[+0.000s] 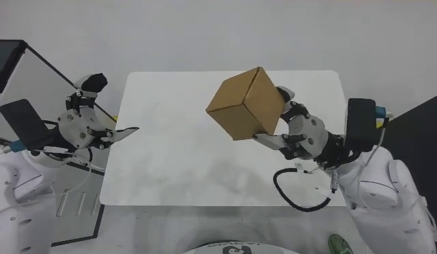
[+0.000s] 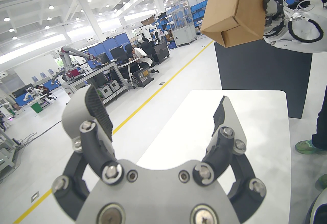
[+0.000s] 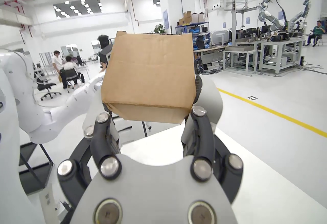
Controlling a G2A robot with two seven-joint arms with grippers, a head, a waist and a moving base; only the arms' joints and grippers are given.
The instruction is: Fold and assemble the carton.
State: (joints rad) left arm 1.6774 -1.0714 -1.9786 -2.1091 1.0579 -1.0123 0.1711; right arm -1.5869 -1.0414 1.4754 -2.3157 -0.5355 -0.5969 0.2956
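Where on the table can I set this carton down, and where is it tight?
Free: the table middle, between the left end effector at its left edge and the carton held aloft by the right end effector; also the strip nearest the robot. Crowded: the right side, around that arm.

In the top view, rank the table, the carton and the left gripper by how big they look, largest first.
1. table
2. carton, held off the table and nearer the camera, so it may look enlarged
3. left gripper
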